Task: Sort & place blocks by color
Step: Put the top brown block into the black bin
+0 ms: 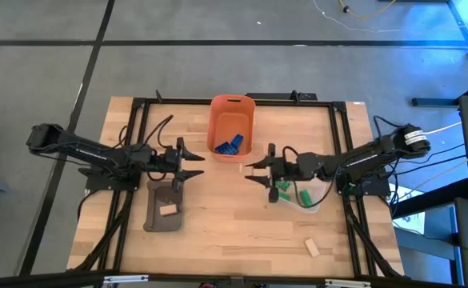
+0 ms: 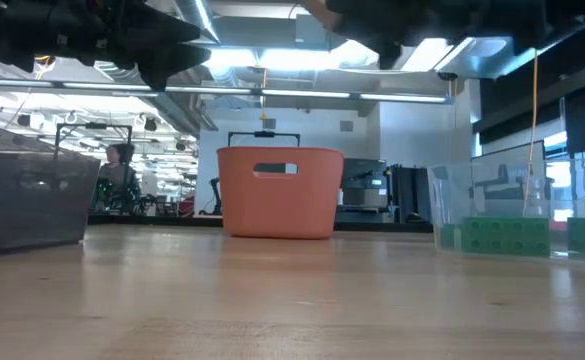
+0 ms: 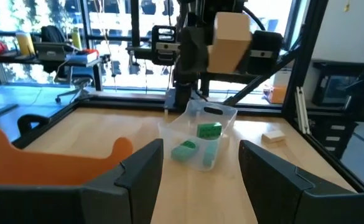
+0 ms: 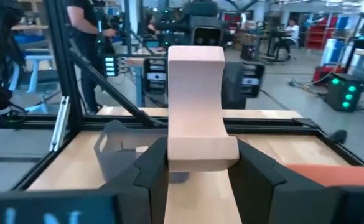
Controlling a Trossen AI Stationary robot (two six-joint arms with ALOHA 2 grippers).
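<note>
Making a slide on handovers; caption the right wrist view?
Right gripper shut on a tan block, facing the grey tray and the left arm across the table.

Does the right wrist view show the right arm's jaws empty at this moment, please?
No, the right gripper is shut on a tan block standing upright between its jaws.

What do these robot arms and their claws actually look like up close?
Both arms are dark, nearly black, slim and jointed, with black cables looping along them. The right arm has a pale band near its shoulder end; the left arm is dark all over. Each ends in a claw, the left claw and the right claw, with two flat, angular black fingers that taper to points.
</note>
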